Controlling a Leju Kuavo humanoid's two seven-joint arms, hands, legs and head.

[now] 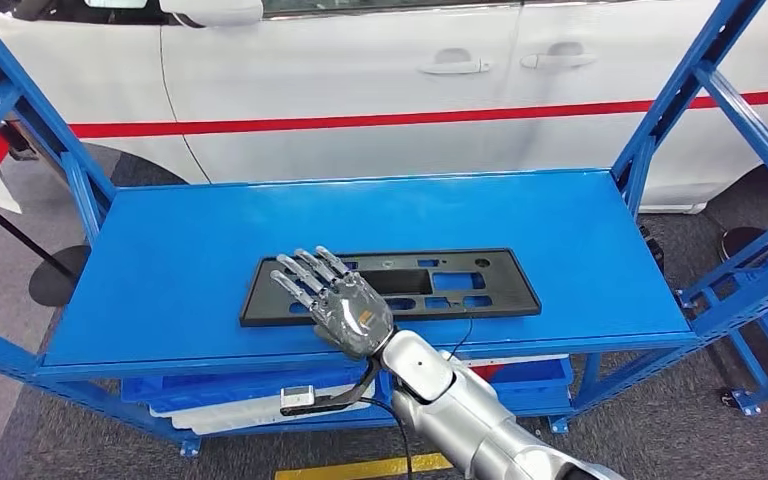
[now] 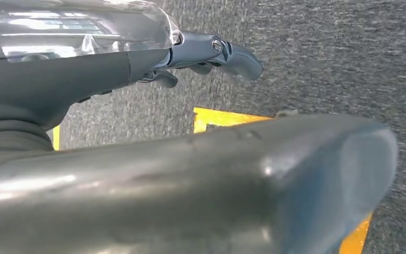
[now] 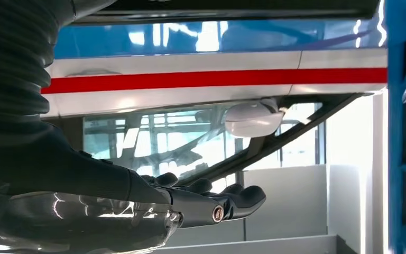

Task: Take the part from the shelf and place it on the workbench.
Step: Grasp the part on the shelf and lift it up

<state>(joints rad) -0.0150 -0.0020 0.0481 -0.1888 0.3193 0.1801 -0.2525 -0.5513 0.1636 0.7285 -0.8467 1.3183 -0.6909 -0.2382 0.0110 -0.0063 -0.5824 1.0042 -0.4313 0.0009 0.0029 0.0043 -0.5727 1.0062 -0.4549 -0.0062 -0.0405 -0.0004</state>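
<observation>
One black part [image 1: 392, 285] lies flat on our blue shelf [image 1: 180, 260].
Our right hand [image 1: 338, 303] hovers over its left end, fingers spread, holding nothing; our left hand [image 2: 211, 53] hangs above carpet, empty.

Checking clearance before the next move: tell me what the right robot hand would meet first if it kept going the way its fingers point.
Probably the white car behind the shelf: the right robot hand hovers over the black part's near-left end, fingers spread toward the shelf's far left. How high it hovers is unclear.
</observation>
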